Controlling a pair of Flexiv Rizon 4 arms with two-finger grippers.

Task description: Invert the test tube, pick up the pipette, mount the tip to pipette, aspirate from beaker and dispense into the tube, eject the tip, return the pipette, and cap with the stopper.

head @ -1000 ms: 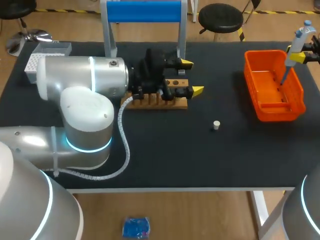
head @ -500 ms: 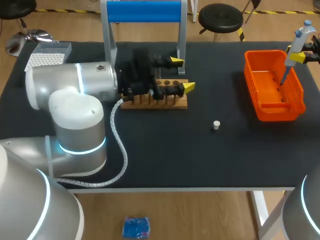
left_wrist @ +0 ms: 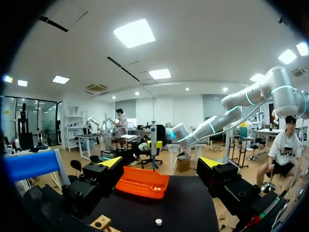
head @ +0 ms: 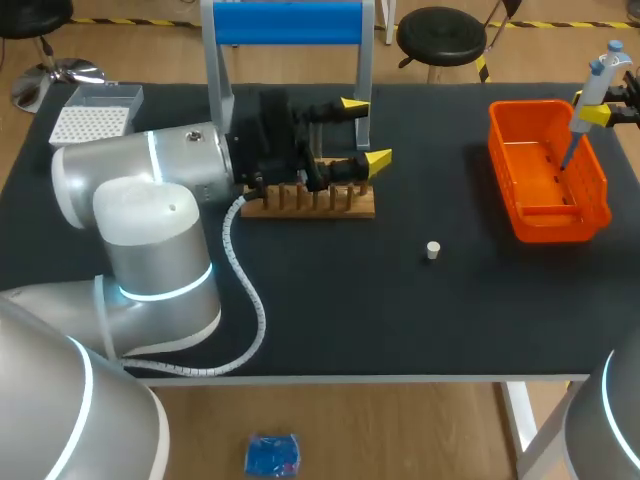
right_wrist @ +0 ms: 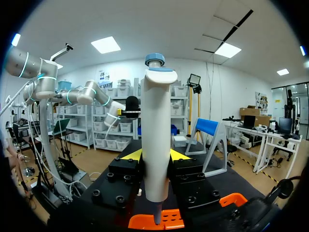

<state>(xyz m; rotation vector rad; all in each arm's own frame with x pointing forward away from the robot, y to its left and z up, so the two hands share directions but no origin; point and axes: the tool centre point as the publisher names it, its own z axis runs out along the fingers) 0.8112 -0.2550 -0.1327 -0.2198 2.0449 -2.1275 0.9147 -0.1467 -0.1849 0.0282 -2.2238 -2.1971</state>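
Surrounding spread left claw (head: 365, 131): slotted wooden rack (head: 300, 205) beneath, blue-topped metal stand (head: 288, 22) beside.
Right claw (right_wrist: 155, 154): grips white pipette (right_wrist: 155, 111).
Change: left claw retreats.

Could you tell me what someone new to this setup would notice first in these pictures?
Probably the bright orange bin at the table's right side, with the right hand shut on a white pipette above it. Next, the left hand, open and empty, hovers over the wooden rack near the table's middle, in front of a blue-topped stand.
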